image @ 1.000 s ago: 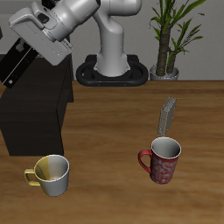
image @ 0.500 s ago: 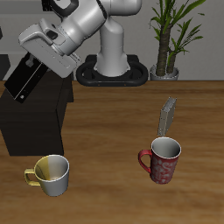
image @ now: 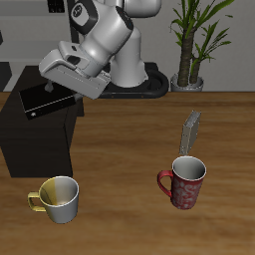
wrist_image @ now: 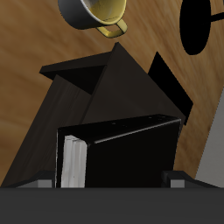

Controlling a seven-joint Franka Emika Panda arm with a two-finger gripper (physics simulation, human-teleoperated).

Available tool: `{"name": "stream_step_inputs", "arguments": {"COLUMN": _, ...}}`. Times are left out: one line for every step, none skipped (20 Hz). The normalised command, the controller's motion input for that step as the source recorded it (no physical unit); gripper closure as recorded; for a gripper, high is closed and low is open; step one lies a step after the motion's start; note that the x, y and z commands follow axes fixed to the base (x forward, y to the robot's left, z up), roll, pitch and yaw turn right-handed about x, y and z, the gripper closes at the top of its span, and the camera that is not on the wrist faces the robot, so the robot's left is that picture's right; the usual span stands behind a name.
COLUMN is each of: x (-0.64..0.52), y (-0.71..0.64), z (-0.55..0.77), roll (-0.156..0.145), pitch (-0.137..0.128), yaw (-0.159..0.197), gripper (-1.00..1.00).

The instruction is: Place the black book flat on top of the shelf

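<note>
The black book (image: 43,100) is held in my gripper (image: 63,90), which is shut on it. It lies nearly flat, slightly tilted, just above the flat top of the black shelf (image: 38,139) at the table's edge. I cannot tell whether it touches the top. In the wrist view the book (wrist_image: 127,157) fills the space between the fingers, its pale page edge showing, with the shelf (wrist_image: 96,83) right beneath it.
A yellow mug (image: 58,197) stands in front of the shelf and also shows in the wrist view (wrist_image: 94,12). A red mug (image: 182,182) is near the front edge. A grey patterned book (image: 190,129) stands upright behind it. A potted plant (image: 189,45) is at the back.
The arm has swung the book from a steep tilt to nearly flat, and lowered it onto the level of the shelf top. The gripper has stayed shut on it.
</note>
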Motion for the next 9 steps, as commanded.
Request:
{"name": "stream_step_inputs", "arguments": {"x": -0.08, "y": 0.48, "z": -0.15, "roll": 0.21, "pitch": 0.127, "yaw": 0.006, "gripper": -1.0}}
{"name": "stream_step_inputs", "arguments": {"x": 0.03, "y": 0.29, "z": 0.02, "roll": 0.013, "pitch": -0.008, "yaw": -0.013, "gripper": -1.0}}
{"name": "stream_step_inputs", "arguments": {"x": 0.02, "y": 0.62, "z": 0.03, "roll": 0.149, "pitch": -0.01, "yaw": 0.003, "gripper": -1.0}}
{"name": "stream_step_inputs", "arguments": {"x": -0.1, "y": 0.65, "z": -0.04, "roll": 0.233, "pitch": 0.154, "yaw": -0.093, "gripper": -1.0}}
{"name": "stream_step_inputs", "arguments": {"x": -0.17, "y": 0.55, "z": 0.06, "roll": 0.119, "pitch": 0.009, "yaw": -0.026, "gripper": -1.0}}
{"name": "stream_step_inputs", "arguments": {"x": -0.17, "y": 0.54, "z": 0.17, "roll": 0.082, "pitch": -0.096, "yaw": 0.035, "gripper": -1.0}}
{"name": "stream_step_inputs", "arguments": {"x": 0.21, "y": 0.03, "z": 0.01, "roll": 0.0, "pitch": 0.0, "yaw": 0.0, "gripper": -1.0}}
{"name": "stream_step_inputs", "arguments": {"x": -0.4, "y": 0.78, "z": 0.14, "roll": 0.25, "pitch": 0.039, "yaw": -0.042, "gripper": -1.0}}
{"name": "stream_step_inputs", "arguments": {"x": 0.24, "y": 0.04, "z": 0.01, "roll": 0.0, "pitch": 0.0, "yaw": 0.0, "gripper": -1.0}}
